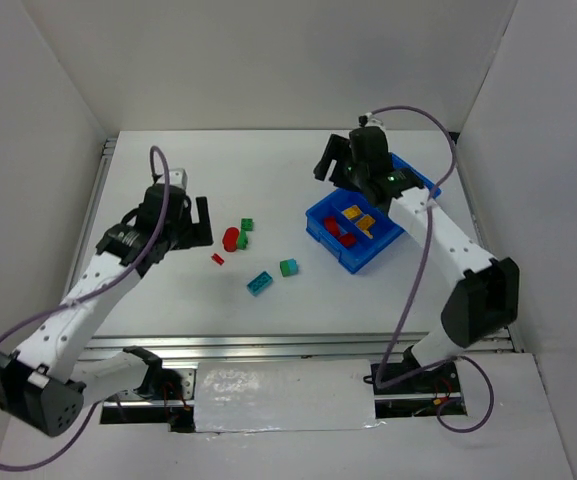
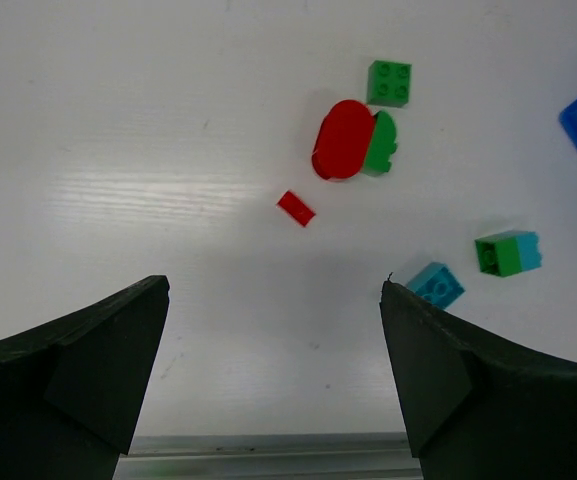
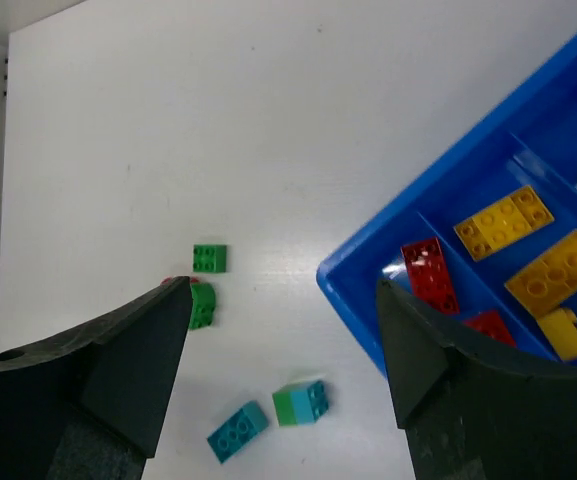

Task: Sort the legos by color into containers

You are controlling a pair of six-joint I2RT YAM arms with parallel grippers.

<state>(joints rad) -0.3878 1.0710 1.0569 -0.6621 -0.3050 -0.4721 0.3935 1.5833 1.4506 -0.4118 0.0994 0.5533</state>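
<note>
On the surface [image 1: 318, 310], a green brick [image 2: 389, 83] and a teal brick [image 2: 436, 284] lie loose. Only the left wrist view misses the yellow bricks [image 3: 503, 222] and red brick [image 3: 429, 275] inside the tray [image 3: 353, 300]. Left tool [image 2: 273, 290] and right tool [image 3: 280, 288] are spread, empty.

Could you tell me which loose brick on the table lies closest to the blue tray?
The half-green, half-teal brick; the all-teal brick and the rest lie farther away.
</note>
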